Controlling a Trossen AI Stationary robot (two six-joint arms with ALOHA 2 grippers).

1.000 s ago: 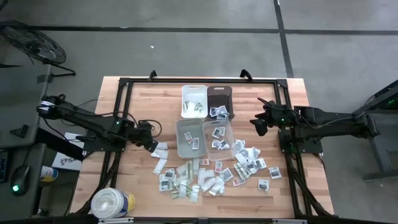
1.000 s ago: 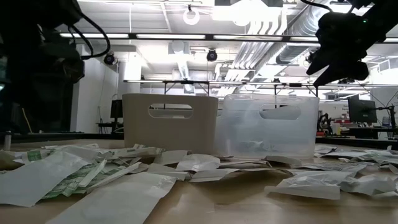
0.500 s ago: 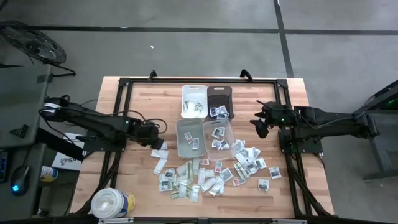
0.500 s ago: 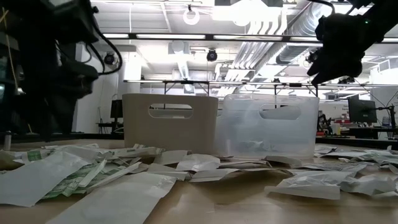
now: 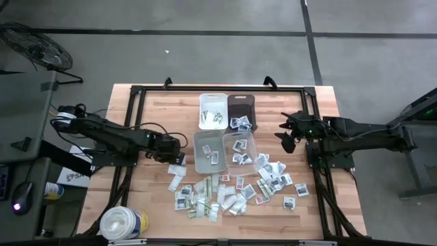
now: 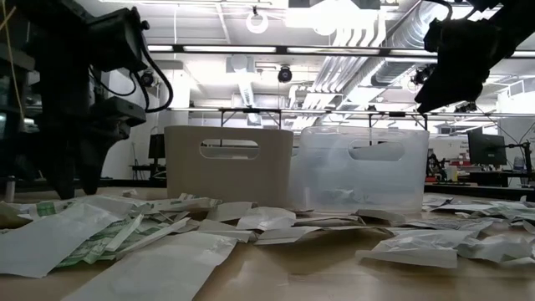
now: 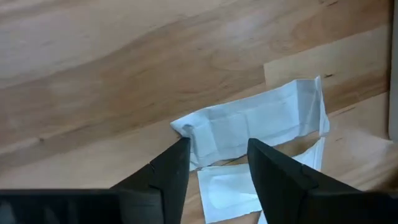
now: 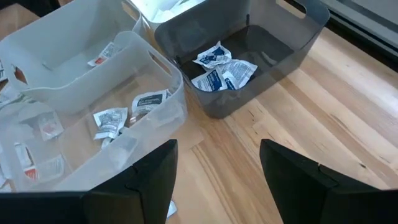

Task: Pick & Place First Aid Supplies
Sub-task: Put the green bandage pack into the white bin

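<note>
My left gripper [image 7: 217,165] is part open, empty, poised over a white packet [image 7: 249,124] on the table [image 7: 93,74]; I should drop straight, straddle its edge, then pinch. Right gripper [image 8: 217,180] waits part open beyond the bins [image 8: 249,56]

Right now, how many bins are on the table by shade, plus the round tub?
Pale or clear bins: 3
Dark bin: 1
Round tub: 1
Total: 5
</note>
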